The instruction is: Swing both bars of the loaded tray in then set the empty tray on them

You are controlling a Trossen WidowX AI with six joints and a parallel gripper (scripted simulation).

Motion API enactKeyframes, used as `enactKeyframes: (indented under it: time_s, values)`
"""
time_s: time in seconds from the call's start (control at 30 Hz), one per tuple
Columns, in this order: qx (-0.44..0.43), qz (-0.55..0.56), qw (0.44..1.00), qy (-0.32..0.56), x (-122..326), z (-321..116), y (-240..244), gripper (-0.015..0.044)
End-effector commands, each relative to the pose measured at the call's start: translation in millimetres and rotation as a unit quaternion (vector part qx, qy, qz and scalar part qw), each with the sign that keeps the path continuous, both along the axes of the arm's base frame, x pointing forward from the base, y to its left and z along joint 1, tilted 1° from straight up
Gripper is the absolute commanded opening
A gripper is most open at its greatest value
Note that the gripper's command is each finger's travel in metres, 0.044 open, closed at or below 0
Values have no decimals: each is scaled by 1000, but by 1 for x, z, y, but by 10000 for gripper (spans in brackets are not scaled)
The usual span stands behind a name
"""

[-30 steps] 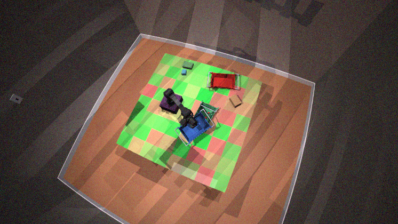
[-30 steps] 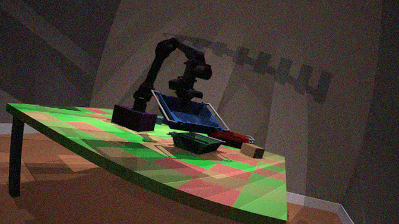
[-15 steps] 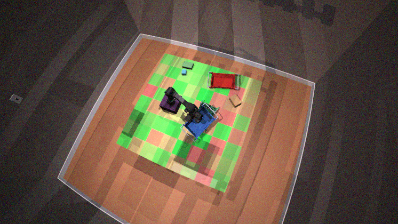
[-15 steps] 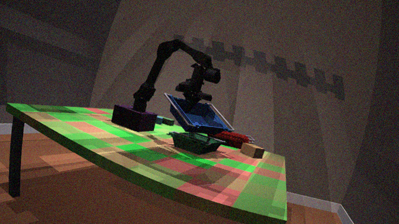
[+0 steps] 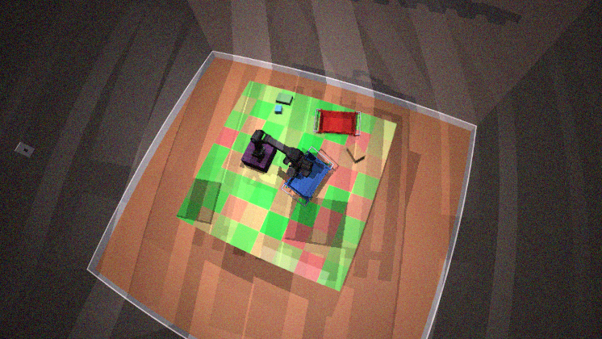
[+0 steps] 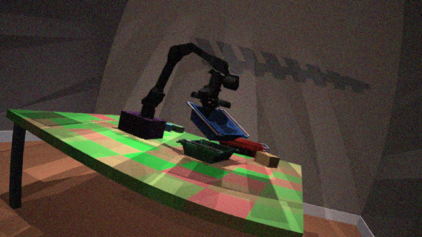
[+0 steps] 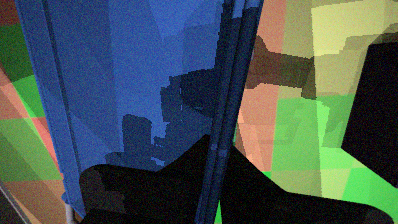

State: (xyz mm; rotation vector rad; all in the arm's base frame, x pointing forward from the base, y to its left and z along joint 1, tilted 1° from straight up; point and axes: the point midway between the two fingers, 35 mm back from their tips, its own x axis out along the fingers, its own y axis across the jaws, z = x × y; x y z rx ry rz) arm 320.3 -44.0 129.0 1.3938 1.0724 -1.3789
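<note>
My gripper (image 5: 306,167) (image 6: 209,113) (image 7: 213,141) is shut on one side wall of the empty blue tray (image 5: 307,184) (image 6: 227,123) (image 7: 140,45). The blue tray is in the air and looks tilted in the exterior view, lower toward the right front. Its wire bars show beside its ends. The loaded dark green tray (image 6: 206,151) stands on the table below it. In the top view the blue tray covers the green one. The green tray's bars seem to lie at its rim, but they are too dark to place exactly. Its blocks are hidden.
A red tray (image 5: 338,122) (image 6: 245,146) with wire bars stands at the back. A tan block (image 5: 356,156) (image 6: 267,159) lies near it. A grey-green block (image 5: 284,98) (image 6: 178,128) and a small blue block (image 5: 278,109) (image 6: 168,126) lie beyond the purple arm base (image 5: 255,160) (image 6: 141,125).
</note>
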Motion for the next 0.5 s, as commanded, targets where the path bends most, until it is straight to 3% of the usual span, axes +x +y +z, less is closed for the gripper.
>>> enactKeyframes:
  time_s: [0.0,0.47]
  values:
    - [-4,22,1000,-14,3,7,15,0]
    - [-4,53,999,-14,4,7,37,0]
